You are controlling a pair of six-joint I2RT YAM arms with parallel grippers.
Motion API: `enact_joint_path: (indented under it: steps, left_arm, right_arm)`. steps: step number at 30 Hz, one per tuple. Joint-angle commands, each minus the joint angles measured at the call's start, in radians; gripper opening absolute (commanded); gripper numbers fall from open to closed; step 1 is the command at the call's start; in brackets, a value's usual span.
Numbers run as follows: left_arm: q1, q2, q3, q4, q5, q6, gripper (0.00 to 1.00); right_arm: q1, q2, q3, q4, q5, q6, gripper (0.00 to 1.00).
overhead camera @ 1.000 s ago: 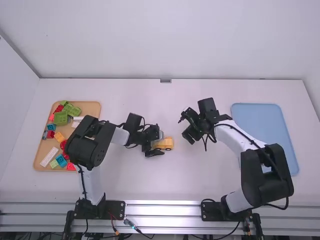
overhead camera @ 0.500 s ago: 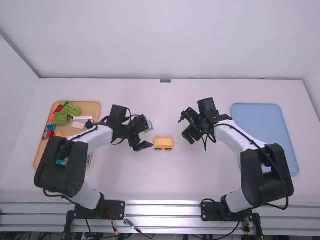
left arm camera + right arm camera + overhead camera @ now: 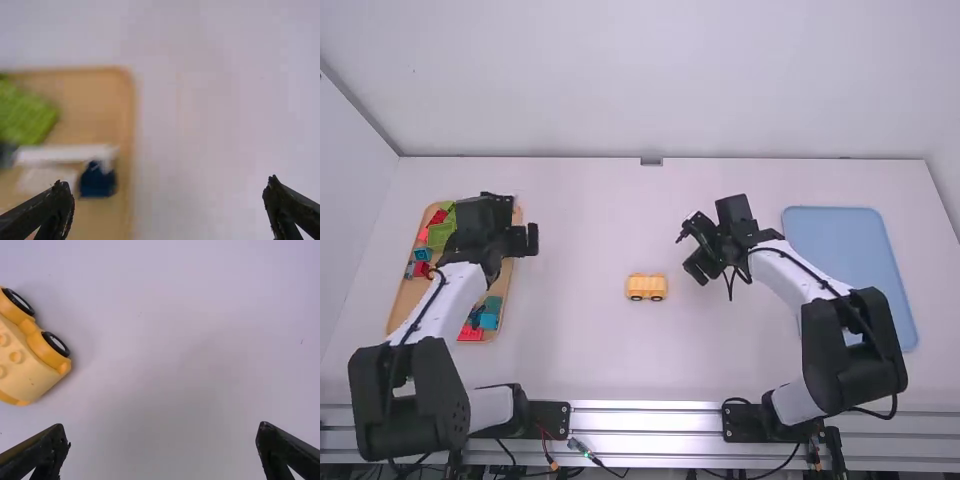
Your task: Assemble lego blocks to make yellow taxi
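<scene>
Find yellow car (image 3: pixel 646 293) on table (image 3: pixel 580 350); note left gripper (image 3: pixel 523 240) at its ten o'clock, over edge of tan tray (image 3: pixel 127 95), right gripper (image 3: pixel 690 258) at its two — both wide open, both empty.

From above and behind, the high view is looking forward and down; closer in, both wrist views are facing down, the left sharing the tan tray (image 3: pixel 95 85) with it, the right the yellow car (image 3: pixel 25 370).
</scene>
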Motion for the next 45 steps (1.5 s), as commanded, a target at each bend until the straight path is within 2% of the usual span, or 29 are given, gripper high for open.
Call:
enact_joint_path:
  steps: [1,4,8,13,19,23,30,32,33,35,38,42,45]
  left_arm:
    - [0.047,0.0,-0.005,-0.015,-0.202,-0.222,0.99]
    - [0.108,0.02,0.027,-0.071,-0.18,-0.314,0.99]
    - [0.241,0.081,0.159,-0.253,-0.055,-0.317,0.99]
    - [0.351,0.246,0.372,-0.453,-0.051,-0.369,0.99]
    - [0.429,0.529,0.647,-0.657,-0.043,-0.367,0.99]
    - [0.447,0.639,0.733,-0.729,-0.063,-0.357,0.99]
    - [0.448,0.712,0.727,-0.704,-0.096,-0.361,0.98]
    - [0.448,0.712,0.7,-0.663,-0.096,-0.36,0.95]
    - [0.448,0.712,0.688,-0.644,-0.097,-0.361,0.9]
    - [0.452,0.712,0.671,-0.623,-0.097,-0.36,0.86]
    - [0.457,0.712,0.637,-0.58,-0.096,-0.362,0.75]
    - [0.466,0.712,0.591,-0.528,-0.097,-0.361,0.75]
    - [0.472,0.712,0.572,-0.493,-0.097,-0.36,0.68]
  right_arm:
    - [0.006,-0.01,0.009,0.005,0.002,-0.002,0.99]
    - [0.006,-0.01,0.009,0.01,0.002,-0.002,0.99]
    - [0.005,-0.01,0.009,0.009,0.002,-0.002,0.99]
    - [0.005,-0.01,0.009,0.011,0.002,-0.002,0.99]
    - [0.005,-0.01,0.009,0.011,0.003,-0.003,0.99]
    - [0.005,-0.01,0.009,0.011,0.026,-0.002,0.99]
    - [0.005,-0.01,0.009,0.011,0.032,-0.002,0.99]
    - [0.005,-0.01,0.009,0.011,0.032,-0.002,0.99]
    - [0.005,-0.01,0.009,0.011,0.032,-0.002,0.99]
    - [0.005,-0.01,0.009,0.011,0.032,-0.002,0.99]
    - [0.005,-0.01,0.009,0.011,0.032,-0.002,0.99]
    - [0.005,-0.01,0.009,0.011,0.032,-0.002,0.99]
    - [0.005,-0.01,0.009,0.011,0.032,-0.002,0.99]
